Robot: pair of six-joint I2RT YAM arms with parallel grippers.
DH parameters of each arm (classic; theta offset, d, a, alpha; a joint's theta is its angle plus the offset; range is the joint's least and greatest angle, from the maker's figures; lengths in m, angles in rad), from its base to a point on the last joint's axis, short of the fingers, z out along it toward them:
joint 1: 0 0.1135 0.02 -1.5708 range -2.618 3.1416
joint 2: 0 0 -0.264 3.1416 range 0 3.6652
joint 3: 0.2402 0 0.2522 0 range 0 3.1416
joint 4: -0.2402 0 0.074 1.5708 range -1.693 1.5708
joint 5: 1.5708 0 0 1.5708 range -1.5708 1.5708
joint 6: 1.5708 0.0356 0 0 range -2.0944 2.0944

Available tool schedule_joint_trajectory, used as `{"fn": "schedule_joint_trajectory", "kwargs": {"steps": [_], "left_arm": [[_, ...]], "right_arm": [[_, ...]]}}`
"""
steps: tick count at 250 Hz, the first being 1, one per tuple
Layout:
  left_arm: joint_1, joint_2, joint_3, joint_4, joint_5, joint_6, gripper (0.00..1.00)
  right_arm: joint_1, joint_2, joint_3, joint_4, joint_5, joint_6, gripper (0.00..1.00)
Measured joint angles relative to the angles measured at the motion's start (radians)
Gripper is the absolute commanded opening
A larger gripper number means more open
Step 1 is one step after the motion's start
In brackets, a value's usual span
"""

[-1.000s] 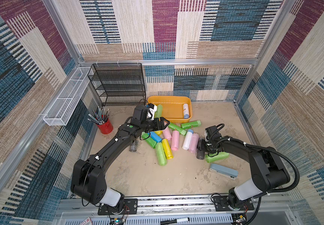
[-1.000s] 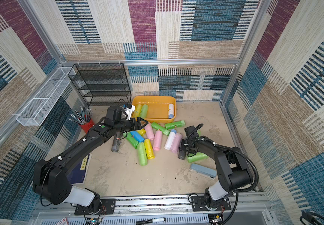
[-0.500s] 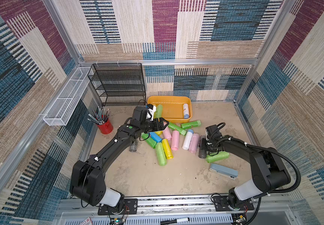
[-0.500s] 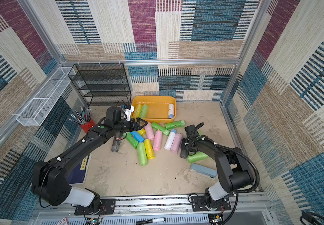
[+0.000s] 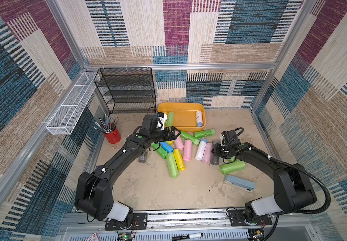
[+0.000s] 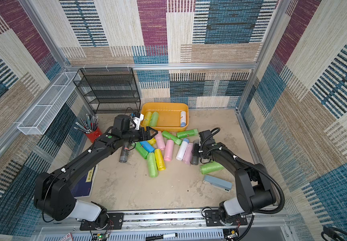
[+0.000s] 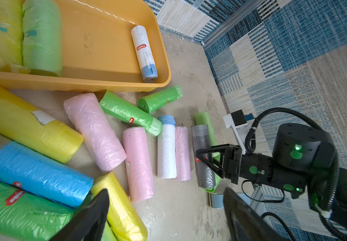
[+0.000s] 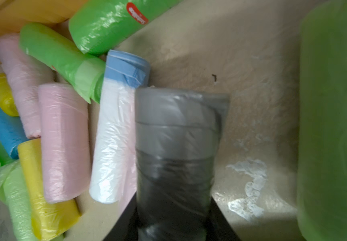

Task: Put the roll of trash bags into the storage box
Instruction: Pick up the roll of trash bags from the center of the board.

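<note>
Grip: right claw [image 7: 205, 160] clamps grey roll [image 8: 176, 129]; left claw [image 5: 175, 134] gapes wide, empty.

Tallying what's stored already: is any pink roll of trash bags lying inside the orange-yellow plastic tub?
No, the tub holds a yellow roll, a light green roll and a white blue-ended roll, none pink.

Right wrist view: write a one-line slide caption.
Right gripper clamped on a gray roll, a white roll beside it.
</note>
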Motion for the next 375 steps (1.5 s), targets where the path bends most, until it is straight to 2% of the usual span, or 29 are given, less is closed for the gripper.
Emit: {"fn": "schedule_joint_trajectory", "kwargs": {"steps": [87, 165, 273, 343, 375], "left_arm": [[0.003, -0.005, -0.010, 0.005, -0.017, 0.000, 0.86], [0.008, -0.037, -0.019, 0.004, -0.022, 0.001, 0.87], [0.017, -0.098, -0.051, -0.011, -0.121, 0.053, 0.89], [0.019, -0.136, -0.070, 0.011, -0.207, 0.092, 0.94], [0.020, -0.154, -0.099, 0.052, -0.200, 0.105, 0.99]], "right_arm": [[0.000, -0.017, 0.043, 0.014, -0.099, 0.025, 0.44], [0.000, -0.001, 0.089, 0.021, -0.143, 0.026, 0.42], [0.000, 0.078, 0.211, 0.029, -0.173, 0.044, 0.39], [0.000, 0.241, 0.438, 0.026, -0.184, 0.026, 0.37], [0.000, 0.345, 0.576, 0.004, -0.184, 0.008, 0.35]]}}
